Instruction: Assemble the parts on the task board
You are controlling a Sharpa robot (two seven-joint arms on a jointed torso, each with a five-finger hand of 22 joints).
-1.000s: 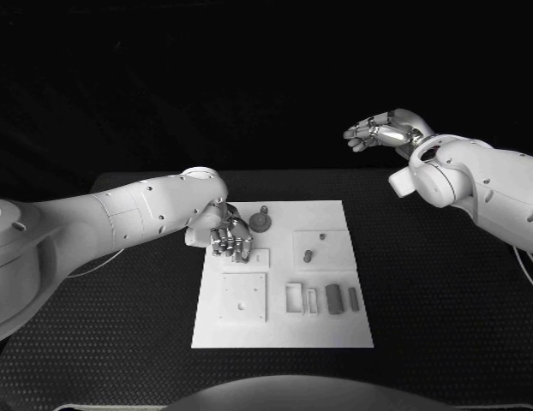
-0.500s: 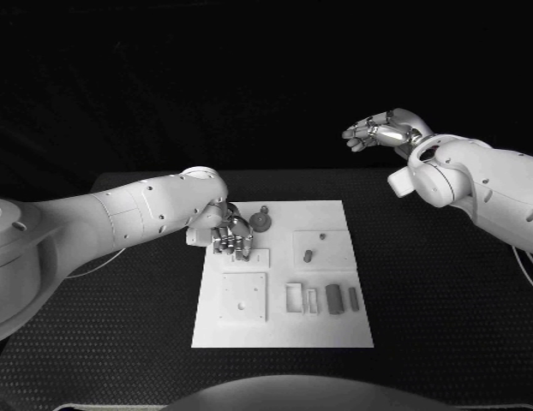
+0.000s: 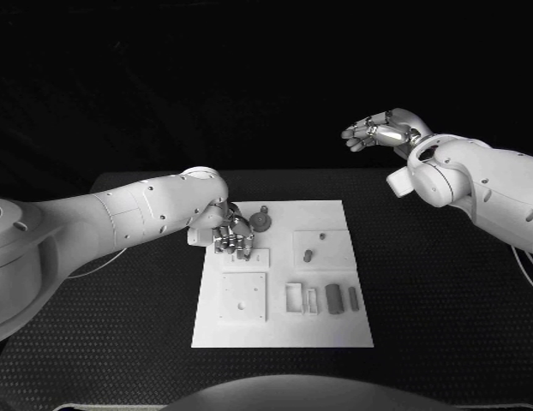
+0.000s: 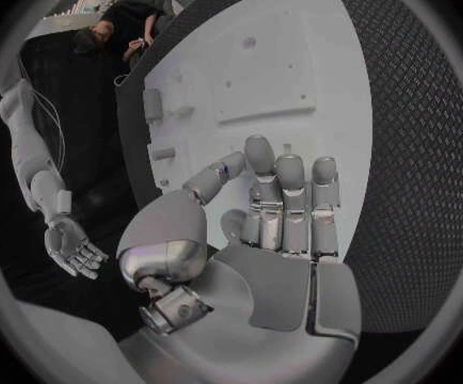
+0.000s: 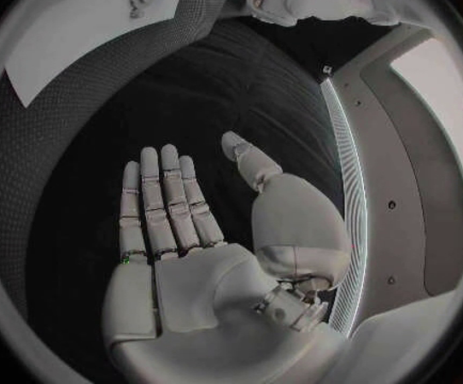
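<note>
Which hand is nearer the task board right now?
Left. The left hand is over the task board at its far left corner; the right hand is raised well beyond it.

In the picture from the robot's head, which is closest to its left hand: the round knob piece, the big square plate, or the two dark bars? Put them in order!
From the left hand:
1. Round knob piece, right beside the hand, at the board's far end.
2. Big square plate, on the board's near left.
3. Two dark bars, on the board's near right.
</note>
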